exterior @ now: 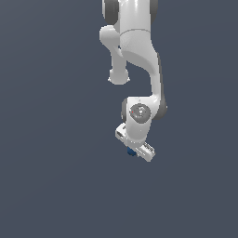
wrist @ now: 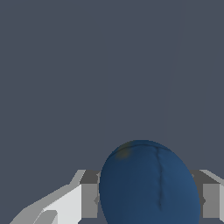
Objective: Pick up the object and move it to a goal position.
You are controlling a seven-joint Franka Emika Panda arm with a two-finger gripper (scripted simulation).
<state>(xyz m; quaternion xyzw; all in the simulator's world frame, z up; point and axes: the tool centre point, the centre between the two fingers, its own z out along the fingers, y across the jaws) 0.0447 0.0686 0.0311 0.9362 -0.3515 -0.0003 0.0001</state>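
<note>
Object: your little dark blue blob (wrist: 151,183) sits right between the jaws, with a finger (wrist: 89,199) pressed on each side.
Jaws: closed down on the blob, so you're holding it.
Gripper (exterior: 135,151): at the arm's low end, blob (exterior: 131,151) peeking out underneath.
Arm (exterior: 139,56): white, reaching down from the exterior view's top.
Background: plain grey-blue all around.

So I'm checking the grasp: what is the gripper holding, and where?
The gripper holds the dark blue blob, its fingers pressing on two opposite sides.
</note>
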